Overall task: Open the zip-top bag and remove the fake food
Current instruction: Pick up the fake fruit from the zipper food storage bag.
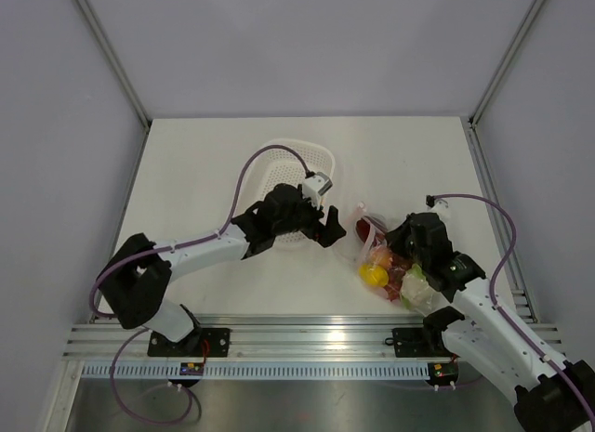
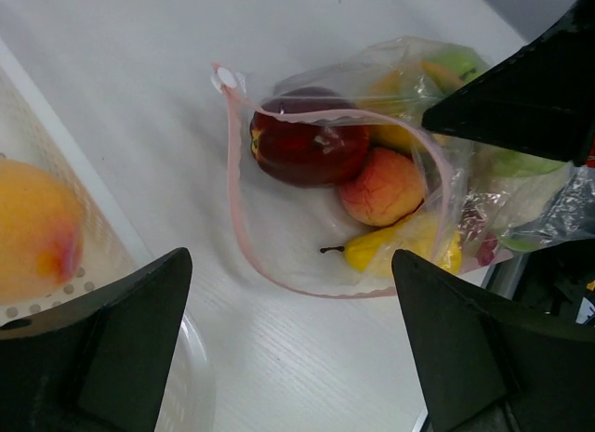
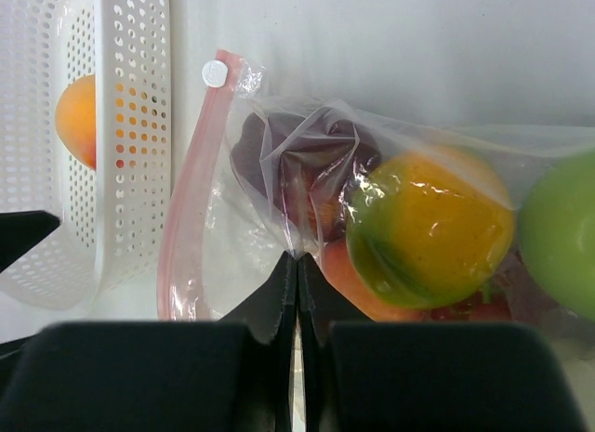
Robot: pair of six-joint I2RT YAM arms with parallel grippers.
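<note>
So the zip-top bag [image 1: 383,265] is laid on the desk [image 1: 204,172], mouth pointed at the left hand [image 1: 321,224], spread wide just beside it; film is pinched by the right hand [image 3: 297,263], fake food [image 2: 311,149] inside.

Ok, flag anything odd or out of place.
Nothing spilled or damaged. The zip-top bag lies open with fake food inside, its film bunched where the right claw pinches it. One orange fruit sits in the white basket.

Pair of arms, white links, black joints.
Left arm [image 1: 200,251] and right arm [image 1: 483,320]: white links, black joint housings and wedge jaws, purple cable [image 1: 244,176] along each; black base plates [image 1: 200,342] at 7 and 5 o'clock.
</note>
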